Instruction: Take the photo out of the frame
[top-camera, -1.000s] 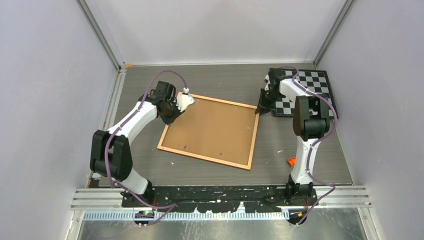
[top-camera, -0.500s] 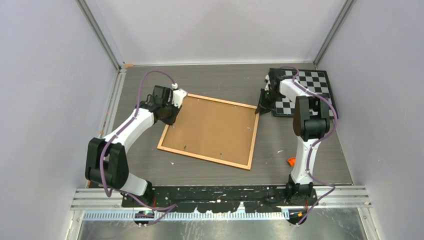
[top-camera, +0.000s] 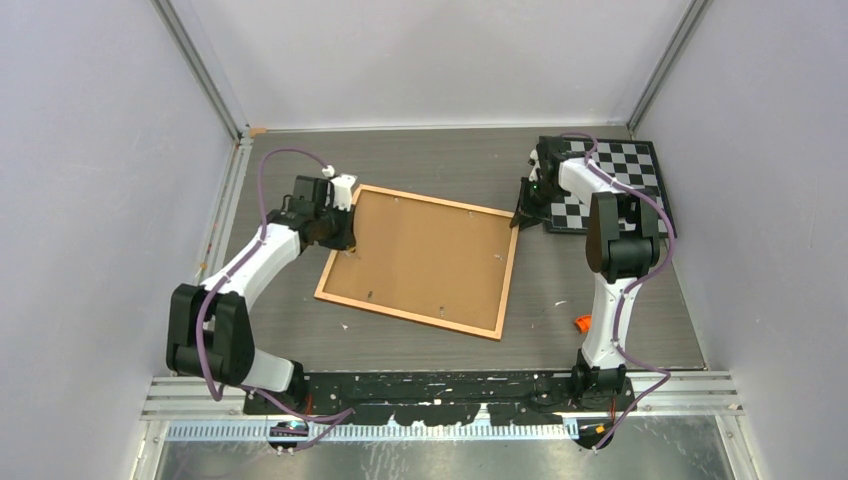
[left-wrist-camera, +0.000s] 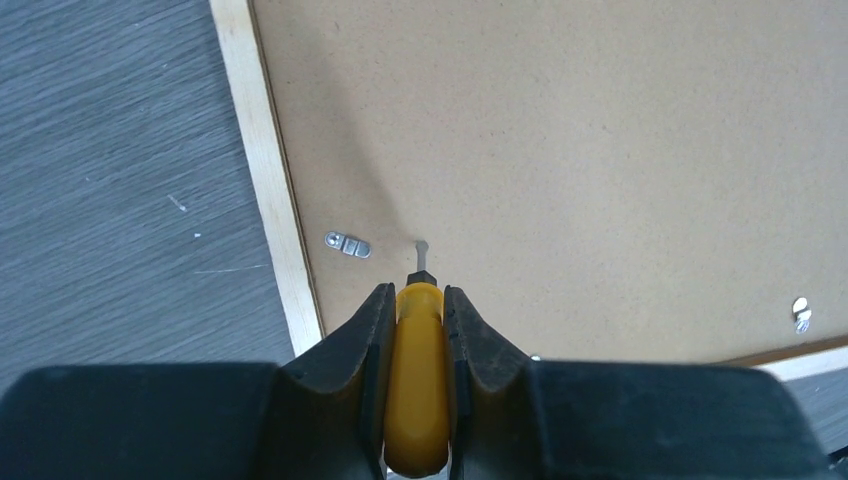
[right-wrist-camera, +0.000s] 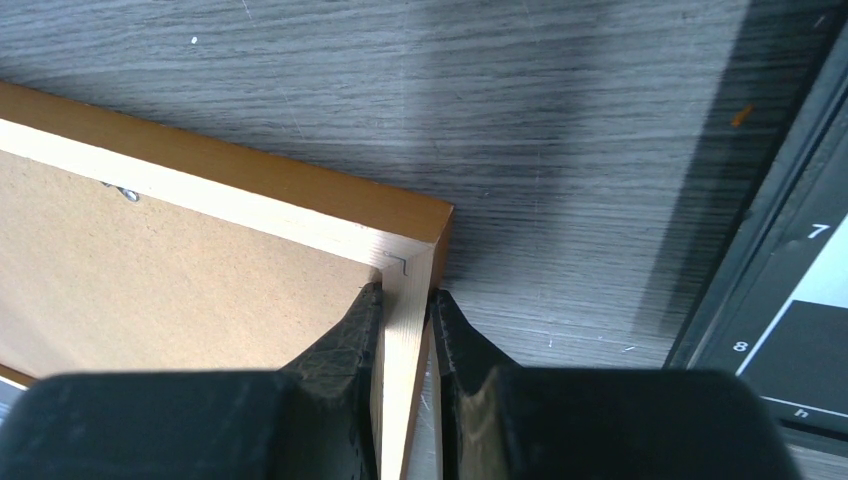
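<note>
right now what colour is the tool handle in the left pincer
The handle is yellow; clearest in the left wrist view.

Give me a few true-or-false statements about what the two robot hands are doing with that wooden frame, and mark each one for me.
1. The frame lies with its plain brown back facing up. True.
2. The left hand is empty. False: it is shut on a yellow-handled screwdriver, whose tip is near a small metal clip on the frame's back.
3. The right hand pinches the frame's wooden edge at a corner. True.
4. The chessboard lies under the frame. False: it lies beside the frame, to the right, with bare table between them.
</note>
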